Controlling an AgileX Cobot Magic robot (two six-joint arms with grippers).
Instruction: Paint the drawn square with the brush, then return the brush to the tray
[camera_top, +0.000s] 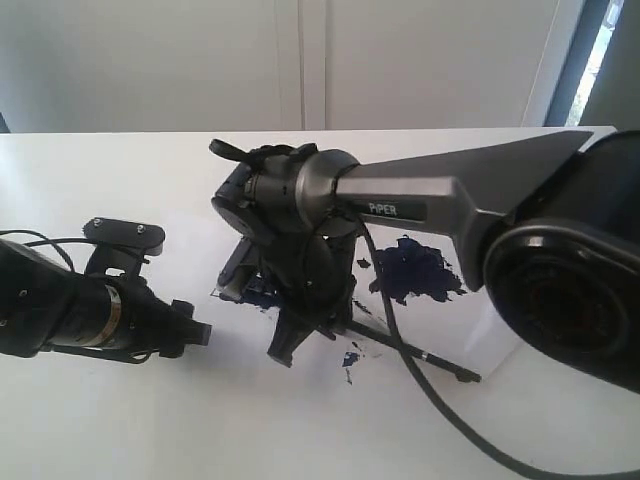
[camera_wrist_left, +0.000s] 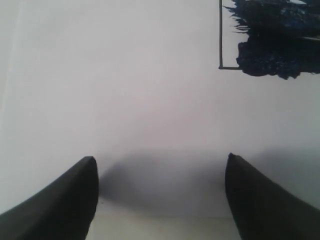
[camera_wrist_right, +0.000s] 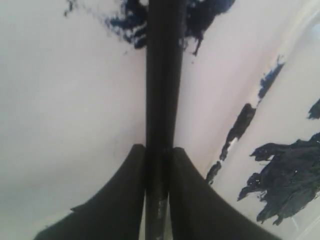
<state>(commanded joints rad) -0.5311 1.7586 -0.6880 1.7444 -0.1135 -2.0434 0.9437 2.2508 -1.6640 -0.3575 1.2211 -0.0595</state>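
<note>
White bench, paint smudges everywhere. Right claw (camera_wrist_right: 159, 147) is pinched tight on the brush (camera_wrist_right: 161, 90), tip down by the drawn square (camera_wrist_left: 270, 55), near the tray (camera_wrist_right: 292, 95). Left claw (camera_wrist_left: 160, 162) hangs open, empty. I'd drag lightly toward that bare strip along the outline.

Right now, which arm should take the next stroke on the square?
Right. The right gripper is shut on the brush at the drawn square; the left gripper is open and empty, beside it.
</note>
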